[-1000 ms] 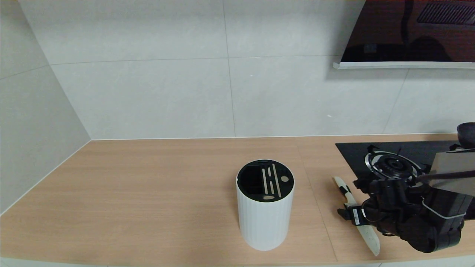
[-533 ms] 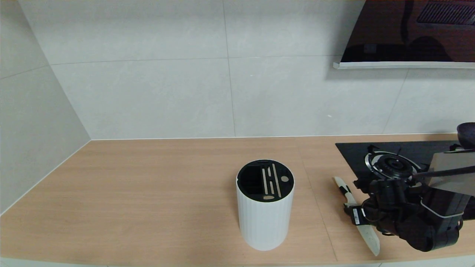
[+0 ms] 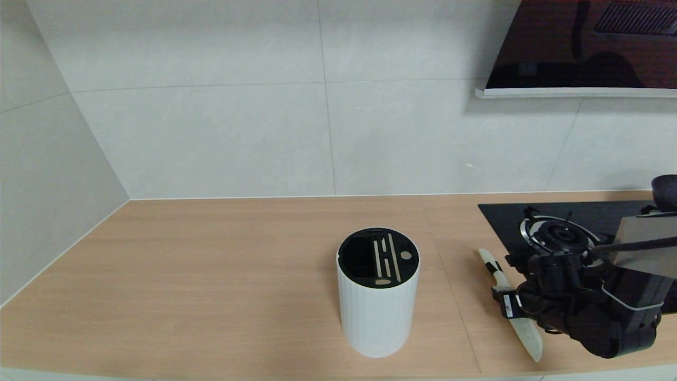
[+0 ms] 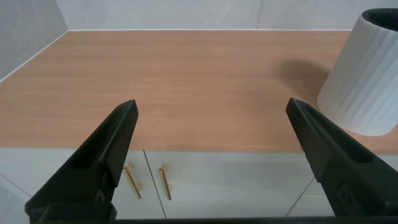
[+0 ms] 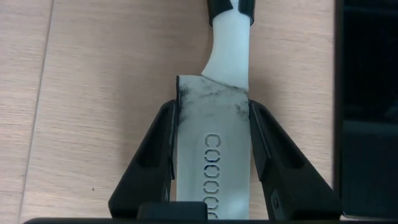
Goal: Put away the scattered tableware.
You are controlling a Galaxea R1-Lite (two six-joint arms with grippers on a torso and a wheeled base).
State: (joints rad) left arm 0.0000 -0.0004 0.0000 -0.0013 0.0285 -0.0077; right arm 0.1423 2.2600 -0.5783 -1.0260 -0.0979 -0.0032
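Head view: over the last second the knife has shifted a little. Its handle end now lies slightly farther toward the counter's back edge, and the right gripper has moved with it. I take this to mean the grasp has caught and the lift is starting. The knife sits near the counter's front right, just beside the hob. The holder stands mid-counter, well apart.

Left wrist view: the left gripper is spread wide and holds nothing, by the counter's front edge. The holder is off to one side.

Right wrist view: the right gripper is clamped across the blade of the knife.
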